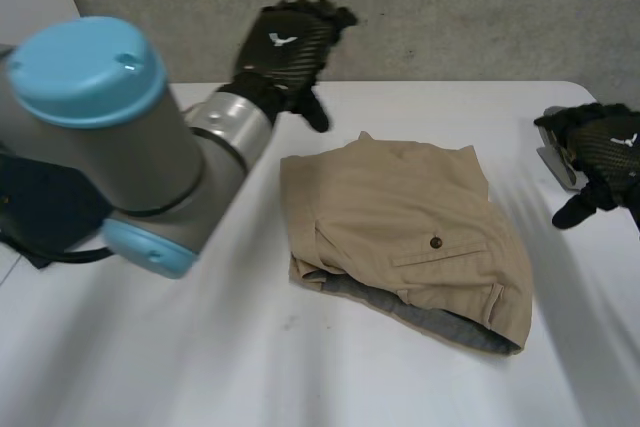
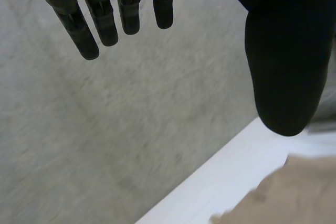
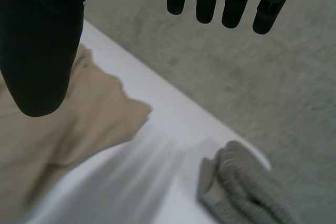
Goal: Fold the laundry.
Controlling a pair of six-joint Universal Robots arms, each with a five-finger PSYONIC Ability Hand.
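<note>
A folded pair of tan trousers (image 1: 400, 232) lies in the middle of the white table (image 1: 250, 347), a buttoned pocket facing up and grey lining showing at its near edge. My left hand (image 1: 285, 42) hangs in the air over the table's far edge, beyond the trousers' far left corner, open and holding nothing. In the left wrist view its fingers (image 2: 105, 19) are straight, and a corner of the tan cloth (image 2: 289, 190) lies past the thumb. My right hand (image 1: 600, 152) hovers at the table's right edge, open and empty, its fingers (image 3: 205, 3) straight above the floor.
A grey knitted cloth (image 3: 247, 192) lies folded at the table's far right corner, partly under my right hand in the head view (image 1: 553, 159). My left arm's big joint (image 1: 100, 137) covers the far left of the table. A concrete wall (image 1: 450, 7) stands behind.
</note>
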